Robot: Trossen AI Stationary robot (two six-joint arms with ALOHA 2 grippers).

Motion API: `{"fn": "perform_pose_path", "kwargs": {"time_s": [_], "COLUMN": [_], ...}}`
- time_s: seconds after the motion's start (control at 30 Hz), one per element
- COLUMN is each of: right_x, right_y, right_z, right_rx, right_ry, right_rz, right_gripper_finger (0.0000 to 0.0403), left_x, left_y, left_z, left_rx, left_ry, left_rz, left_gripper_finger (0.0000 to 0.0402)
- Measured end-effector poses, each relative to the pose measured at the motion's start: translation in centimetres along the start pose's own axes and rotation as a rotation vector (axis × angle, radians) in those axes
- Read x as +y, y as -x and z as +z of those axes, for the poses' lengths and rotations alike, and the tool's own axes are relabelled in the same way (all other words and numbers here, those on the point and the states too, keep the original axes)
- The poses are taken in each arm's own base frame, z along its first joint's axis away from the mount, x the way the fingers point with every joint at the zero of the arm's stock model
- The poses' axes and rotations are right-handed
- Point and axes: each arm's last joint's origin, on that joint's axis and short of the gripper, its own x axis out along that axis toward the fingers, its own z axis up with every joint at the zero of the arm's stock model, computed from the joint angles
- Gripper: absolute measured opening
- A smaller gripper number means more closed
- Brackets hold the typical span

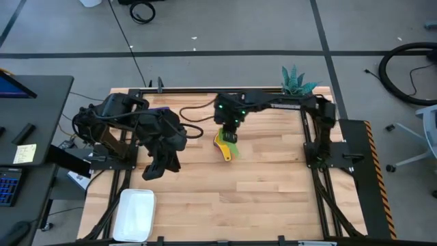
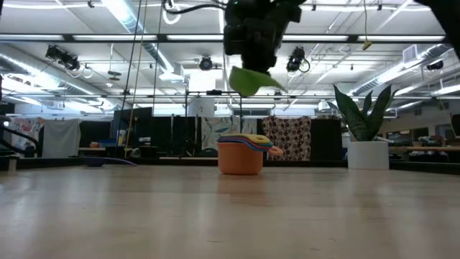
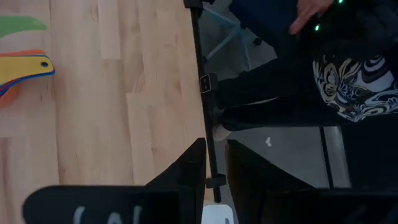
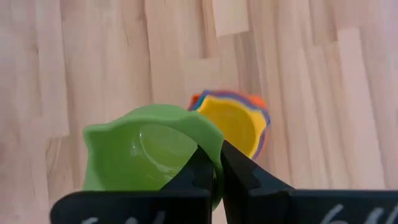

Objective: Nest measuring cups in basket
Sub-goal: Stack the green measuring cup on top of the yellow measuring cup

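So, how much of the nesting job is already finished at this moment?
Partly done: a nested stack, orange outside and yellow on top, stands on the table, not in the basket. In hand: the right claw holds the green cup above that stack. Left: adding green and getting the stack into the basket.

No words, numbers or brand names can be read in any of the views. The only marks are some pale strokes on the flat black bar point(image 3: 112, 205) at the edge of the left wrist view, and more pale strokes on the flat black bar point(image 4: 205, 208) at the edge of the right wrist view. They are cut off by the edge, so I cannot tell what they say.
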Motion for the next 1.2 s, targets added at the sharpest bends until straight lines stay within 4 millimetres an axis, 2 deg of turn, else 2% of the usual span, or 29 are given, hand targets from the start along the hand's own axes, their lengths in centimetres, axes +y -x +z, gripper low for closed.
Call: {"fn": "perform_pose_path", "kwargs": {"time_s": [0.17, 0.37, 0.6, 0.87, 1.2], "right_x": [-1.4, -2.6, -3.5, -3.7, -4.1], "right_y": [-2.1, -5.3, -7.7, -8.2, -8.1], "right_z": [1.5, 1.5, 2.1, 2.1, 2.3], "right_rx": [0.096, 0.288, 0.338, 0.353, 0.332], "right_ry": [-0.008, -0.023, -0.014, 0.050, 0.094], "right_rz": [0.014, 0.024, 0.028, -0.010, -0.006], "right_gripper_finger": [0.0013, 0.0013, 0.0013, 0.0015, 0.0105], "left_x": [0.0, 0.1, 0.2, 0.2, 0.2], "left_y": [0.0, 0.0, 0.0, 0.0, 0.0], "left_z": [0.0, 0.1, 0.1, 0.1, 0.1], "left_rx": [-0.007, -0.020, -0.033, -0.034, -0.034], "left_ry": [0.027, 0.084, 0.083, 0.081, 0.081], "left_rz": [0.016, 0.044, 0.065, 0.067, 0.067], "left_gripper_finger": [0.0066, 0.0066, 0.0066, 0.0066, 0.0066]}}
